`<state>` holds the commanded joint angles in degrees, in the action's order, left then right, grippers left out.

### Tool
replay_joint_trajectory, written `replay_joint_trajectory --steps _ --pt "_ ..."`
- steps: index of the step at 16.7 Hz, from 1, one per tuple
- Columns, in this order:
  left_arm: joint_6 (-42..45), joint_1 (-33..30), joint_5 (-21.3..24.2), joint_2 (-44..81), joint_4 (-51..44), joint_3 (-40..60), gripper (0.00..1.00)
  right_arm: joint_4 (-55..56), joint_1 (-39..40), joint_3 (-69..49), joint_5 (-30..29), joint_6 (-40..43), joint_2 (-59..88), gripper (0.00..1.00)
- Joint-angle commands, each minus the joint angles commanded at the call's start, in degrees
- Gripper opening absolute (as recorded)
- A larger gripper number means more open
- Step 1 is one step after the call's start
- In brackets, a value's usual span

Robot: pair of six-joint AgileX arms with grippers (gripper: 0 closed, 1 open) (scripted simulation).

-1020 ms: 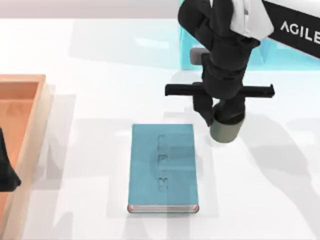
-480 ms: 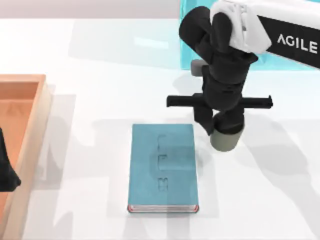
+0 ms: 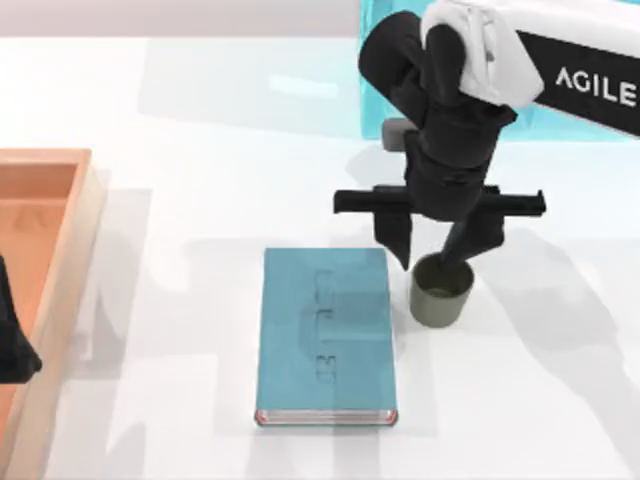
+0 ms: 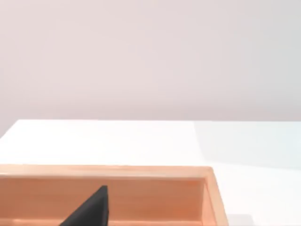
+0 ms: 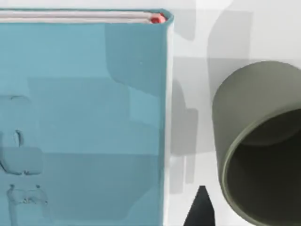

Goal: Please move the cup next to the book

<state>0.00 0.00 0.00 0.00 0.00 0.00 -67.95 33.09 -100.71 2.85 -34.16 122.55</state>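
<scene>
Near worktop (image 3: 200, 150) centre: book (image 3: 325, 335) lies flat, cover up, reddish rim toward near edge. Cup (image 3: 440, 292) stands upright just beside book's right edge, small gap between, dark inside showing. Right claw (image 3: 435, 245) hangs above cup's far rim, fingers spread wide, gripping nothing. Left claw (image 3: 12, 335) parked at left edge over wooden tray (image 3: 75, 200); cannot tell its state.

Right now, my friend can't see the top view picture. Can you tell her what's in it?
An olive-grey cup stands upright on the white table, just right of a teal book, with the right gripper open above it. A wooden tray sits at the left edge.
</scene>
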Motion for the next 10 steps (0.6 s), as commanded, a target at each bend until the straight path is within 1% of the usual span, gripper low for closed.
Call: replay_joint_trajectory --steps 4,5,10 --pt "0.0 0.0 0.0 0.0 0.0 0.0 1.0 0.0 0.0 0.0 0.0 0.0 0.0 0.98" --pt "0.0 0.0 0.0 0.0 0.0 0.0 1.0 0.0 0.0 0.0 0.0 0.0 0.0 1.0" --pt "0.0 0.0 0.0 0.0 0.0 0.0 1.0 0.0 0.0 0.0 0.0 0.0 0.0 1.0"
